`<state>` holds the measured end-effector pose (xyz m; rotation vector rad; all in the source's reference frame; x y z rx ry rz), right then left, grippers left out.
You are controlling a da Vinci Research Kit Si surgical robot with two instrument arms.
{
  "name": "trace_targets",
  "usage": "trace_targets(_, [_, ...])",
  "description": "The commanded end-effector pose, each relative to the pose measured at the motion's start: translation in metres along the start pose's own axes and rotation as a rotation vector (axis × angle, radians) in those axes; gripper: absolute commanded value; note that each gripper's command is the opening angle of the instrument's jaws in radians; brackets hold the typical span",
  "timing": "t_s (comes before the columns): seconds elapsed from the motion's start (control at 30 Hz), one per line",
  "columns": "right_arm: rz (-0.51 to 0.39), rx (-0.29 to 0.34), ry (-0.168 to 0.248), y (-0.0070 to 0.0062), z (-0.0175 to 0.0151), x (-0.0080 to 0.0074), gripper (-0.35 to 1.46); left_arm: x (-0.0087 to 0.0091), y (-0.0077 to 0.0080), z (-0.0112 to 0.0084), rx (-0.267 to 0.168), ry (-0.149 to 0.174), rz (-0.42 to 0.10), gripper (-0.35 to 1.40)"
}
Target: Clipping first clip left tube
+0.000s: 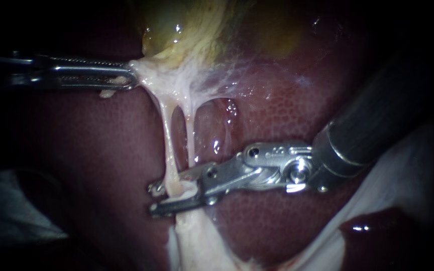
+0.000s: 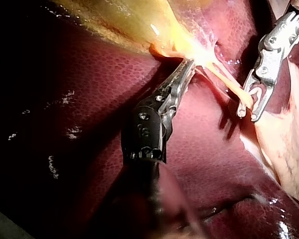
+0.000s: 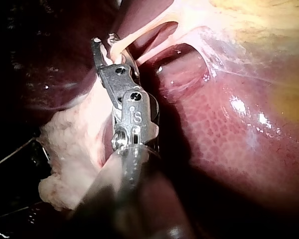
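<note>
Between jaws of right instrument, open w/ a gap, sits left tube, long axis near-to-far, crosswise to jaws, so closing looks next. Far left, left instrument clamps tissue by gallbladder; tube taut.

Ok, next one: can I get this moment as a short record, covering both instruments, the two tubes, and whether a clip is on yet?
left instrument: pincer shut on pale tissue just below the gallbladder
right instrument: pincer open, astride the left tube
left tube: stretched, its lower end between the open pincer
right tube: beside it, outside the pincer
clip on left tube: none seen
liver: behind both tubes
</note>
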<state>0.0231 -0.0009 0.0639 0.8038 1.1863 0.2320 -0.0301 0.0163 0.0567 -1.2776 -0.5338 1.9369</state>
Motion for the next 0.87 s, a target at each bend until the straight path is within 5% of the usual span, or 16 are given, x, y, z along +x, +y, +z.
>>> trace_targets(0.03, [0.009,0.0,0.0,0.0,0.0,0.0,-0.15,0.0,0.0,0.0,0.001,0.0,0.0,-0.35])
trace_targets(0.2, [0.021,0.0,0.0,0.0,0.0,0.0,-0.35,0.0,0.0,0.0001,0.001,0.0,0.0,-0.35])
trace_targets(0.87, [0.035,0.023,0.0,0.0002,-0.0001,-0.0002,-0.35,0.0,0.0,0.0002,0.002,0.0,0.0,-0.35])
